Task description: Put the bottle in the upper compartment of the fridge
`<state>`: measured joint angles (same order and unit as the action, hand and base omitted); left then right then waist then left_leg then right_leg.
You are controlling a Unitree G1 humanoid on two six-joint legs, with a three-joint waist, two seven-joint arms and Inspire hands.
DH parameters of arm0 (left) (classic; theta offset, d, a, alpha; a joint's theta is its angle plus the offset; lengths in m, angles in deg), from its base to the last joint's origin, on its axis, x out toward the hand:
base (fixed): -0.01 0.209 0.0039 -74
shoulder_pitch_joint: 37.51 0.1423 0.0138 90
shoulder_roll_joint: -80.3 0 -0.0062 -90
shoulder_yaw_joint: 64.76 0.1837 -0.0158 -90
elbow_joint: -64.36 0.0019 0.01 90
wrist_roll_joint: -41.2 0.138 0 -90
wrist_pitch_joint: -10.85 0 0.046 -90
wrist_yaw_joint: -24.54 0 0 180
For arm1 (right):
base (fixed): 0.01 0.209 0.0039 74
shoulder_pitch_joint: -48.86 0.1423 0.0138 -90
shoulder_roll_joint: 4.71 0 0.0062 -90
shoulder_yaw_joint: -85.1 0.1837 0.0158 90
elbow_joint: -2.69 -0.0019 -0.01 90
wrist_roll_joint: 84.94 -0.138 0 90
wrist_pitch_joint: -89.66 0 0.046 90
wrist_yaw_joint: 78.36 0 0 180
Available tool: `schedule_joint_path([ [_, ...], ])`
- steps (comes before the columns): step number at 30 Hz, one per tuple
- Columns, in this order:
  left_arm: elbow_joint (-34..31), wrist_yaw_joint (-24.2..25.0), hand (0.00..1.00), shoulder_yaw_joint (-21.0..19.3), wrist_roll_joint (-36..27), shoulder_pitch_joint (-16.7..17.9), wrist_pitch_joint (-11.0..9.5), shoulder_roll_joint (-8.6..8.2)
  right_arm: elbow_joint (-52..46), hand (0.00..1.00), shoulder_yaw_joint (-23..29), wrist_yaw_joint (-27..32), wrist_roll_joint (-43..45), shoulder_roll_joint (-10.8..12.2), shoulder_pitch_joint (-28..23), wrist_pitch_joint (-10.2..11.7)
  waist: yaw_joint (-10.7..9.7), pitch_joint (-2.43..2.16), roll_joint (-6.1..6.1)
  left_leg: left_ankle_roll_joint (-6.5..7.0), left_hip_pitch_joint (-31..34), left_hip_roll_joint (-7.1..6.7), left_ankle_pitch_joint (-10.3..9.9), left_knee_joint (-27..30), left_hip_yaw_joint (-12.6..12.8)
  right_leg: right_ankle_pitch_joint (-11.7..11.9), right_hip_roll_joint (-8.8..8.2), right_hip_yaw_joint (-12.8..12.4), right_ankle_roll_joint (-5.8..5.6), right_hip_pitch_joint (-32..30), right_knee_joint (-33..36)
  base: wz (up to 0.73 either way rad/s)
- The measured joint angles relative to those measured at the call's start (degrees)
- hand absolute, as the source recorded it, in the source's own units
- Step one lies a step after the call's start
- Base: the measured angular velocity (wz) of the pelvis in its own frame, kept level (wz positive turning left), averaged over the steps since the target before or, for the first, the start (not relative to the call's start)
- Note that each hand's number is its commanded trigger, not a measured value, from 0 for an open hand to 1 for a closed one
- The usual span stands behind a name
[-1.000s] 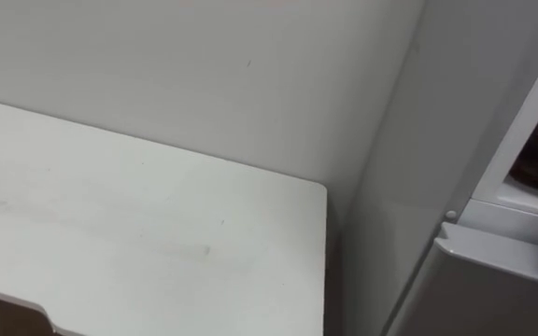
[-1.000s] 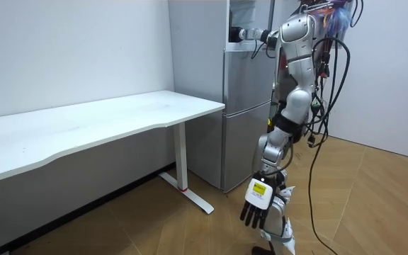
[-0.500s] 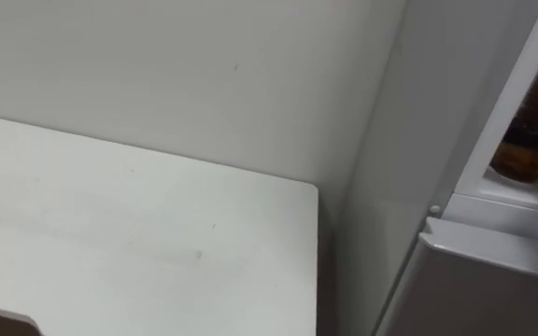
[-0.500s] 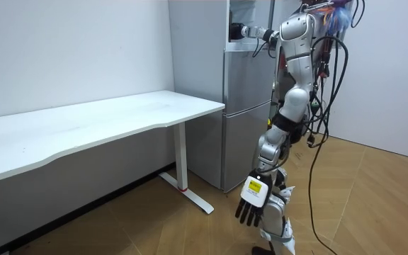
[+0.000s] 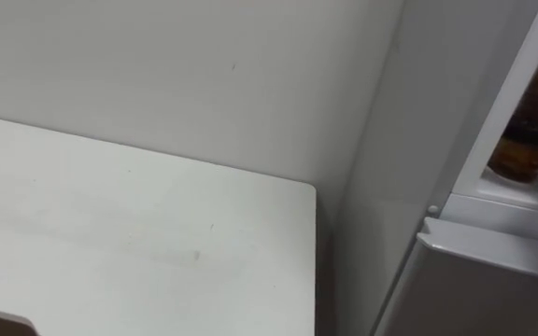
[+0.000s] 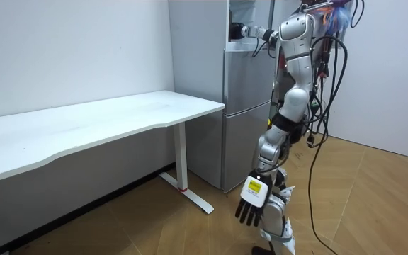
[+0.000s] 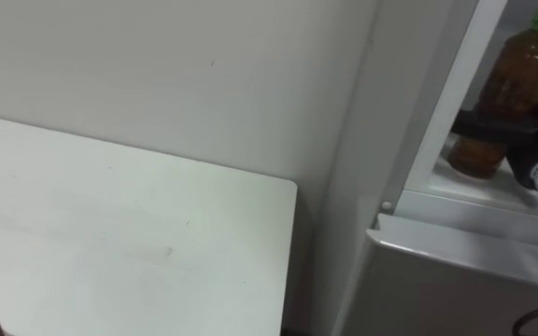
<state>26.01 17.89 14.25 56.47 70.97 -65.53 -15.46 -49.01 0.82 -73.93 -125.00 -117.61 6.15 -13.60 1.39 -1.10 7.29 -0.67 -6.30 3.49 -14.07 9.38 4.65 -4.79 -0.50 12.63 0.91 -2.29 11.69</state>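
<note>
A bottle (image 7: 516, 75) of brown drink with a green cap stands upright on the shelf of the open upper fridge compartment (image 7: 465, 191). My right hand (image 7: 489, 127) is open round its lower half, dark fingers across the front. The bottle's base (image 5: 519, 154) shows at the right edge of the left eye view. In the room view I stand in front of the grey fridge (image 6: 246, 106), with my right hand (image 6: 238, 31) reaching into the top compartment. My left hand (image 6: 252, 202) hangs low at my side, fingers relaxed and holding nothing.
A white table (image 5: 138, 243) stands against the wall to my left, its corner close to the fridge's side. The shut lower fridge door (image 7: 456, 280) is just below the open compartment. Wooden floor (image 6: 374, 205) spreads behind me.
The bottle has stayed in place on the shelf. The eye view has shifted, so the bottle shows more. My left hand swung slightly at my side.
</note>
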Motion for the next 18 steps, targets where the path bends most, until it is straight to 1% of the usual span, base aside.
schedule_joint_path([
  [13, -0.02, 0.05, 0.0, -0.03, -0.01, 0.13, -0.34, 0.16, -5.0, 0.0, 0.04, 0.92, 0.4, 0.0, -0.18, 0.0, -1.21, 0.03, -0.04, -0.01, -0.06, 0.06, 0.0, -0.17, 0.23, 0.0, 0.12, -0.28, 0.0, -0.12, -0.01, 0.0],
  [15, 0.03, -0.05, 0.0, -0.05, -0.02, 0.24, -0.42, 0.31, -6.1, 0.0, 0.59, 1.05, 0.32, 0.0, -0.9, 0.0, -1.32, 0.03, -0.04, -0.02, -0.36, 0.18, -0.01, -0.21, 0.26, 0.0, 0.27, -0.37, 0.0, 0.11, -0.05, 0.0],
  [16, 0.04, -0.11, 0.0, -0.05, -0.02, 0.26, -0.48, 0.42, -7.45, 0.0, 1.42, 1.34, 0.24, 0.0, -2.09, 0.01, -1.26, 0.01, 0.01, -0.03, -0.57, 0.26, -0.02, -0.15, 0.26, 0.0, 0.34, -0.37, 0.0, 0.25, -0.05, 0.0],
  [18, 0.32, -0.33, 0.0, -0.02, -0.15, 0.28, -0.72, 0.44, -9.07, 0.0, 2.17, 1.98, -0.19, 0.01, -3.47, 0.04, -1.23, 0.09, 0.01, -0.06, -1.02, 0.3, 0.0, -0.16, 0.26, 0.0, 0.38, -0.37, 0.0, 0.64, -0.11, 0.0],
])
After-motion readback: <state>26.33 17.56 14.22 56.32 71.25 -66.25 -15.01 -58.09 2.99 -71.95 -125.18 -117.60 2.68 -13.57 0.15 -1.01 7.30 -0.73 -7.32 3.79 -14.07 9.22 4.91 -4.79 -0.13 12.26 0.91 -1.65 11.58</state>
